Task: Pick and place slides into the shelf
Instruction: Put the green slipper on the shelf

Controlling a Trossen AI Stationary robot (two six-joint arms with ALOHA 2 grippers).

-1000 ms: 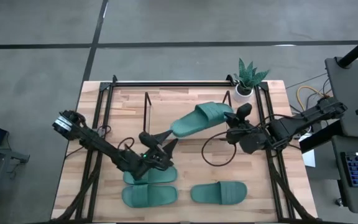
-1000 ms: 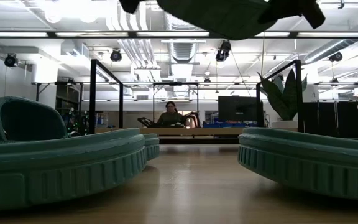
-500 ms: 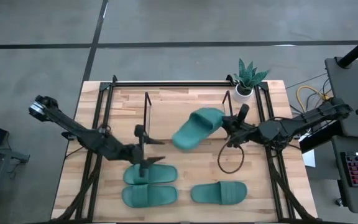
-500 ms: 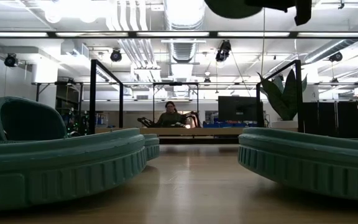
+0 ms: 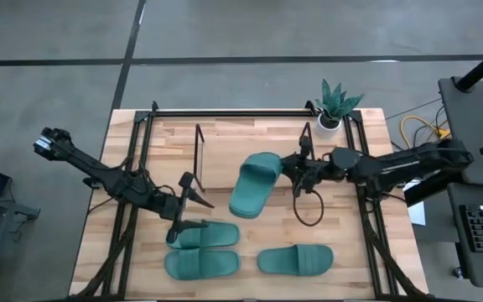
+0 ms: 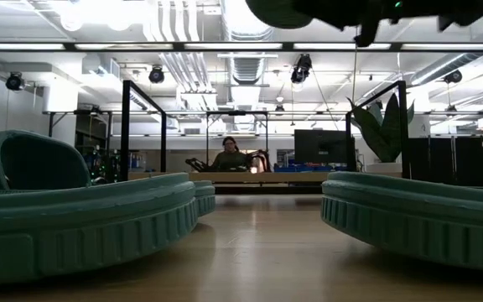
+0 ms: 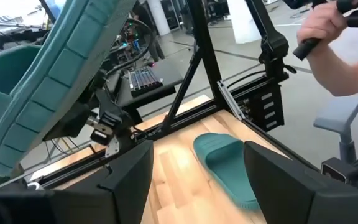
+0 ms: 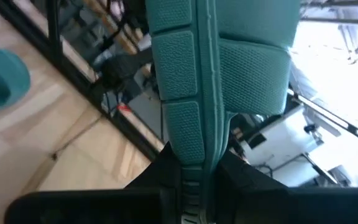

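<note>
Three teal slides lie on their soles near the table's near edge: two stacked side by side (image 5: 201, 236) (image 5: 201, 265) and one to their right (image 5: 296, 259). The fourth slide (image 5: 254, 184) hangs in my right gripper (image 5: 292, 168), in the air between the shelf's two thin black upright end frames (image 5: 198, 151) (image 5: 306, 141). My left gripper (image 5: 191, 204) is open and hovers just beyond the far one of the stacked pair. In its wrist view the open fingers (image 7: 197, 183) frame the right-hand slide (image 7: 225, 163), with the held slide (image 7: 55, 81) looming close. My right gripper pinches the held slide by the rim of its sole (image 8: 194, 140), at the strap end on the side toward the table's right (image 5: 280, 164). The fingers (image 8: 166, 171) come in about level from the right. The slide is lifted clear and tipped, its other end pointing toward the near edge.
Larger black frame rails run along the table's left (image 5: 128, 201), right (image 5: 364, 210) and far (image 5: 233, 111) sides. A potted plant (image 5: 335, 105) stands at the far right corner. A black cable loop (image 5: 309, 210) lies below the right gripper. A person's hand (image 7: 328, 37) shows beyond the table.
My right gripper has carried the slide toward the table's left and slightly nearer. The slide has turned from lying mostly left-right to pointing far-near. My left gripper has moved toward the table's left and slightly nearer.
</note>
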